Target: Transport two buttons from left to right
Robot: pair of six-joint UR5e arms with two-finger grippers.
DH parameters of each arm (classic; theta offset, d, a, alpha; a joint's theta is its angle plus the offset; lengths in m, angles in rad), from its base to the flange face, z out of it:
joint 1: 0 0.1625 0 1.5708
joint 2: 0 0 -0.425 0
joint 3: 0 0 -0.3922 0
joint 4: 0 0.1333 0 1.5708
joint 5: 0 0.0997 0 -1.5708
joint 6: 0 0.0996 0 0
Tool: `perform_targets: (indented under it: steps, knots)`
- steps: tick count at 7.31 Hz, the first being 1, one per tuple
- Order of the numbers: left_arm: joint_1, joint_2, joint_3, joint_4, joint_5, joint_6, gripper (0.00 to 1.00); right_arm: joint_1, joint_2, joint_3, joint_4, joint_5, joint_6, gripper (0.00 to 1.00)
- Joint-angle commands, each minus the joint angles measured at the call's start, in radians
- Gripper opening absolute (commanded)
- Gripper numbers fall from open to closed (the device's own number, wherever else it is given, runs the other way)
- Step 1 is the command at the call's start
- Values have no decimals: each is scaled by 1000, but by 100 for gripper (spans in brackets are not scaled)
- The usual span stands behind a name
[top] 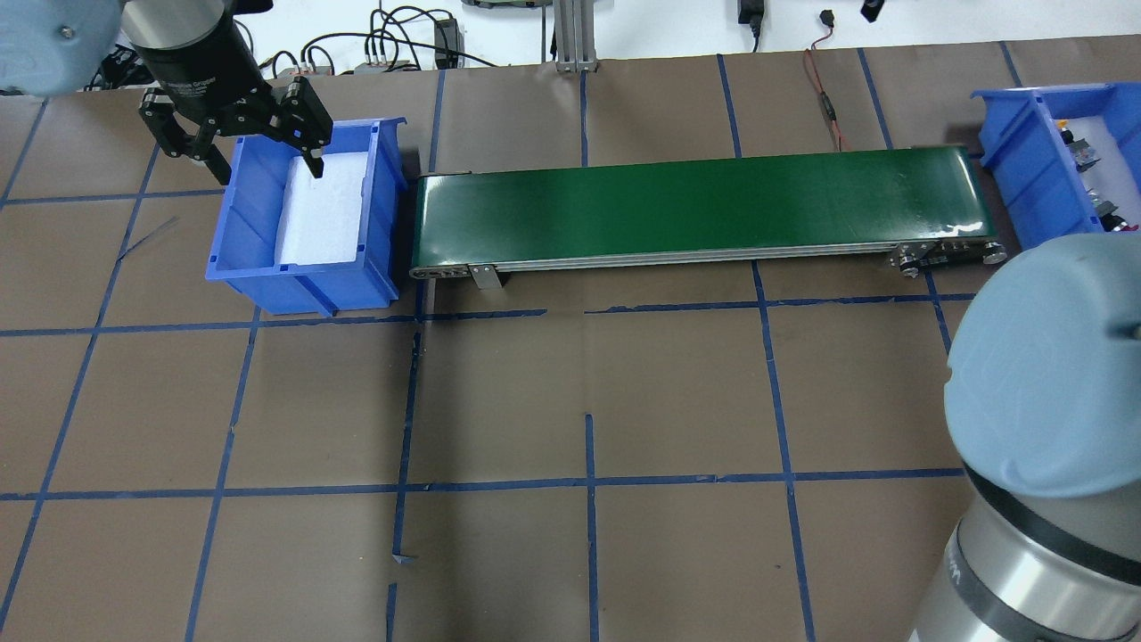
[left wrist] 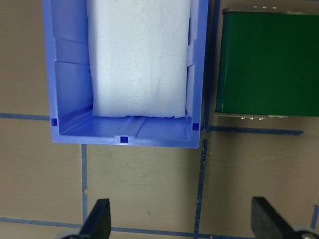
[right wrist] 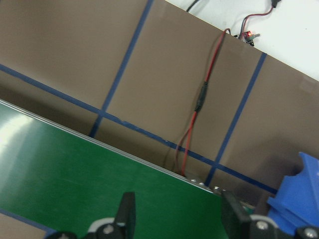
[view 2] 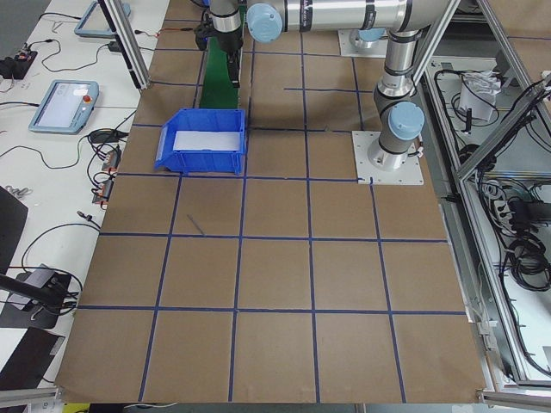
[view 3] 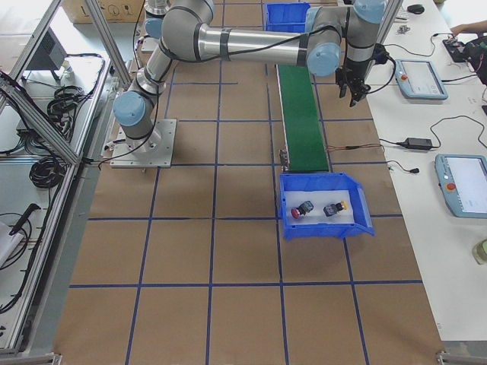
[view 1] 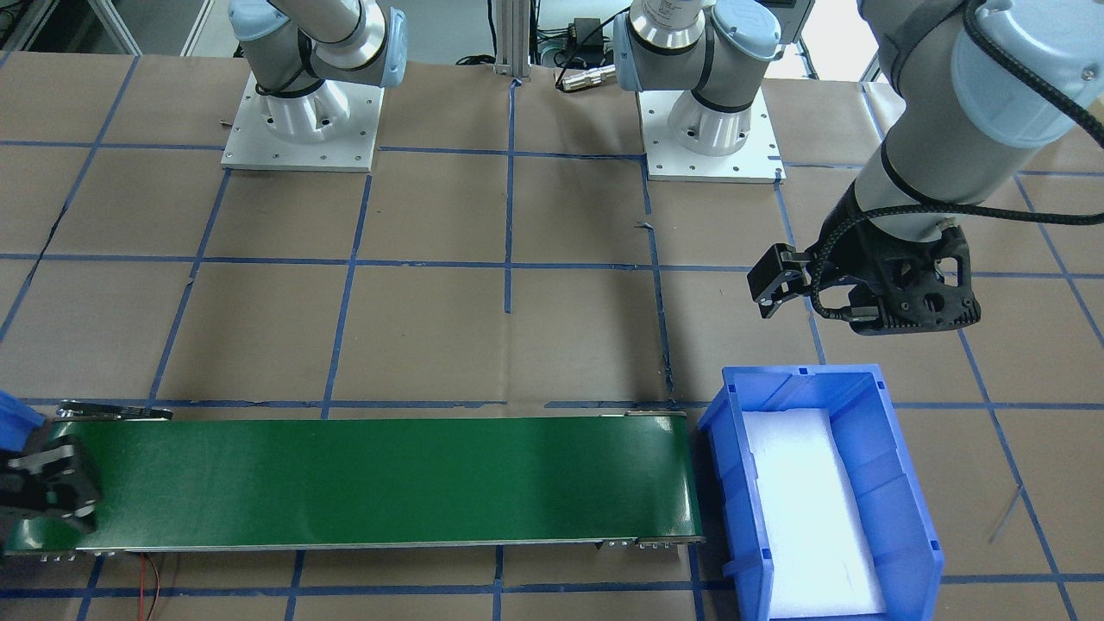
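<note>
— Green belt [top: 704, 209] spans the overhead view; where are my grippers?
— I see my left gripper [top: 261, 165] at the far corner of the left bin [top: 303, 285], jaws spread wide, holding nothing; white foam [top: 325, 209] lines that bin.
— Front view?
— My right gripper [view 1: 52, 483] hangs over the belt's end beside the right bin [view 1: 15, 418]; I cannot judge its jaws there.
— Right side?
— The red button [view 3: 304, 209] and the yellow button [view 3: 335, 207] lie side by side on foam in the right bin.
— Wrists?
— Left: fingertips [left wrist: 99, 219] wide apart over the brown paper [left wrist: 144, 184]; right: fingers [right wrist: 127, 214] apart, empty, above the belt.
</note>
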State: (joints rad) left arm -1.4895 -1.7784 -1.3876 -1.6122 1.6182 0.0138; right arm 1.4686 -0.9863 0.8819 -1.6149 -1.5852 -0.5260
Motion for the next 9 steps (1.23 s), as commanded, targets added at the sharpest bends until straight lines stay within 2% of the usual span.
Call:
perform_targets:
  steps: [1,3,4,6,7,9]
  knots:
    - [2,2,-2,2,-1,2,100,103,-87,67,67,-1,249,99]
    - [5,4,-1,2,-1,2,100,116,-248,238,204,5,338,98]
    - [5,5,-2,3,-1,2,100,116,-341,352,204,5,351,99]
    - [8,7,-2,3,-1,2,100,115,-486,519,207,1,403,94]
    - [6,7,-2,3,-1,2,100,108,-546,607,173,2,403,94]
    - [3,5,-2,3,-1,2,100,105,-549,631,136,-10,403,99]
